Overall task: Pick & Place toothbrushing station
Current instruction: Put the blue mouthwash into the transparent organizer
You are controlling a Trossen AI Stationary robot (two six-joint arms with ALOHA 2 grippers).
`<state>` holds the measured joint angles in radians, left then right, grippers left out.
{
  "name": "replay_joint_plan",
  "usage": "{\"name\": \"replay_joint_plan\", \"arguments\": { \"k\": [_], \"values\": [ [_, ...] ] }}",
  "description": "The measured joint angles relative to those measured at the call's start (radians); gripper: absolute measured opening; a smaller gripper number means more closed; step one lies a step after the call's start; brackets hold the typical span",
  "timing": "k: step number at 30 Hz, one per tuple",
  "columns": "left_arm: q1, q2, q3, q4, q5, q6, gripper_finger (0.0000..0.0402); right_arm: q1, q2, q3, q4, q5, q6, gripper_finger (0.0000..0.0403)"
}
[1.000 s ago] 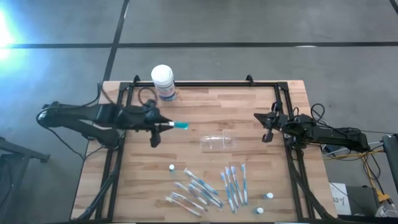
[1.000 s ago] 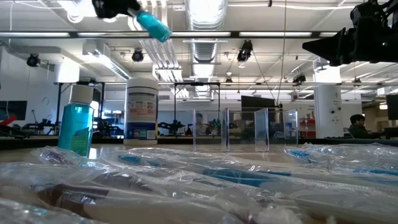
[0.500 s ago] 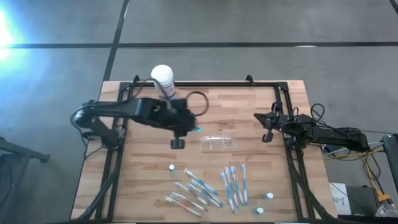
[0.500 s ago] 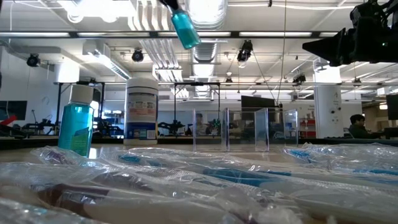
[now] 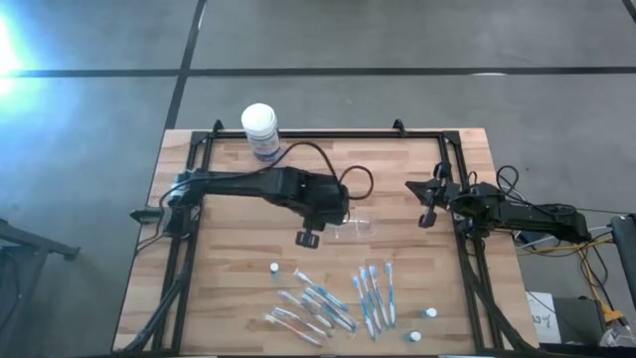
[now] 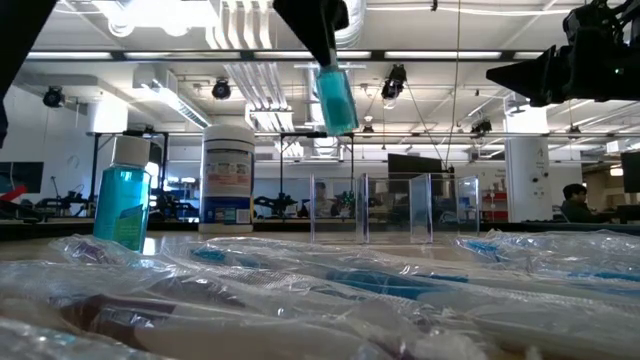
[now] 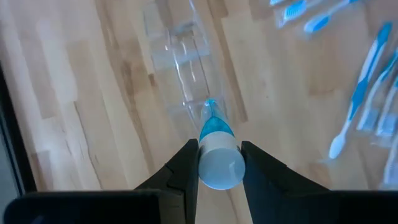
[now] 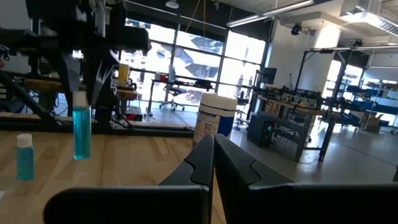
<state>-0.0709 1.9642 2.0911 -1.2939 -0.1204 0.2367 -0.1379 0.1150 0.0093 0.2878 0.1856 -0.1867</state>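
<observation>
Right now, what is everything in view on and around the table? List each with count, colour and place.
clear holder: one, see-through, table centre
blue tube: one, white cap, held above the holder
white tub: one, blue label, far left edge
blue bottles: three standing, one near the front left, two near the front right
wrapped toothbrushes: many, blue and white, near edge
table: one, wooden
left gripper: gripping the tube over the holder
right gripper: shut, waiting at the right edge

clear station (image 5: 350, 227), teal bottle (image 6: 336, 98) with white cap, pale striped wood table (image 5: 238, 268), white tub (image 5: 261, 129)
</observation>
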Motion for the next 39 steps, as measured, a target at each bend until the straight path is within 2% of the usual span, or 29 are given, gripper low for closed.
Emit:
{"name": "replay_joint_plan", "arguments": {
  "k": [25, 34, 39],
  "values": [
    [0.061, 0.119, -0.005, 0.008, -0.004, 0.067, 0.0096, 0.0, 0.005, 0.0, 0.0, 0.0, 0.001, 0.0008],
    [0.064, 0.113, 0.14, -0.022, -0.004, 0.069, 0.0096, 0.0, 0.005, 0.0, 0.0, 0.0, 0.0, 0.0008],
    [0.071, 0.123, 0.164, -0.022, -0.004, 0.081, 0.0096, 0.0, 0.005, 0.0, 0.0, 0.0, 0.001, 0.0008]
  ]
}}
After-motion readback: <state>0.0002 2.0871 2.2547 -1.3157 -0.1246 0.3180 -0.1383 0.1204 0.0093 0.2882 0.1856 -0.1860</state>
